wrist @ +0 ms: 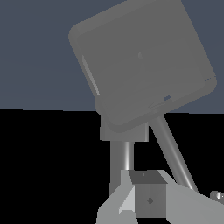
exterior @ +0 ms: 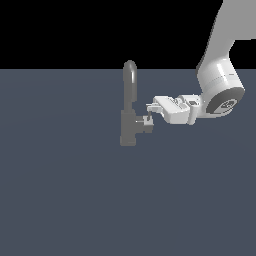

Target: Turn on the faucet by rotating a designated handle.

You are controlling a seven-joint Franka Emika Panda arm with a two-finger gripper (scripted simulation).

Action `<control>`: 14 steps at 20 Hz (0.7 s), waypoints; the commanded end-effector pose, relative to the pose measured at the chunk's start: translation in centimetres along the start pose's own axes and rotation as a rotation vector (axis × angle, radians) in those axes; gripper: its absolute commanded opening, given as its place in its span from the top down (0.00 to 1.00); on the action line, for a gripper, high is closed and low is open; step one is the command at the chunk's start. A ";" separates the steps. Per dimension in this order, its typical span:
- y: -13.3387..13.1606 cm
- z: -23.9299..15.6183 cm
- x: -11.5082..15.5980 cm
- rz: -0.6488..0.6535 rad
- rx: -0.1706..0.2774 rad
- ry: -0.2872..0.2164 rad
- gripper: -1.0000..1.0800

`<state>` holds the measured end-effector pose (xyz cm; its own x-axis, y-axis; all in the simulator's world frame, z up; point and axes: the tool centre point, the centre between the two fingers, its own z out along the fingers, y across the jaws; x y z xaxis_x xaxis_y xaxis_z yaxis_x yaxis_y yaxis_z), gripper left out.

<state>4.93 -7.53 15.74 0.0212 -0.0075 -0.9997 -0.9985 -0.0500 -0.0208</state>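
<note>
The grey faucet [exterior: 129, 120] stands mid-scene in the exterior view, with a blocky base, a thin neck and a curved spout [exterior: 130, 70]. The handle [exterior: 147, 122] is a short stub on the side toward the exterior view's right, with a thin pin rising from it. My gripper [exterior: 149, 111] reaches in level from that side, its tips at the pin just above the stub. In the wrist view the handle's square end face [wrist: 140, 65] looms close and its pin [wrist: 173, 153] slants past my fingertips [wrist: 148, 199]. The fingers appear together, with nothing held between them.
The flat dark blue-grey floor [exterior: 65, 190] spreads all around the faucet. My white arm [exterior: 220, 85] comes down from the upper part of the exterior view's right. No other objects show.
</note>
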 end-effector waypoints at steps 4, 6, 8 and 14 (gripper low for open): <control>2.2 0.0 1.4 0.017 -0.005 -0.006 1.00; 2.9 0.0 1.8 0.018 -0.006 -0.007 1.00; 3.6 0.0 2.2 0.019 -0.007 -0.008 1.00; 3.7 0.0 1.9 -0.007 -0.006 -0.002 1.00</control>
<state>1.53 -7.71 14.44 0.0344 -0.0054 -0.9994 -0.9978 -0.0564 -0.0341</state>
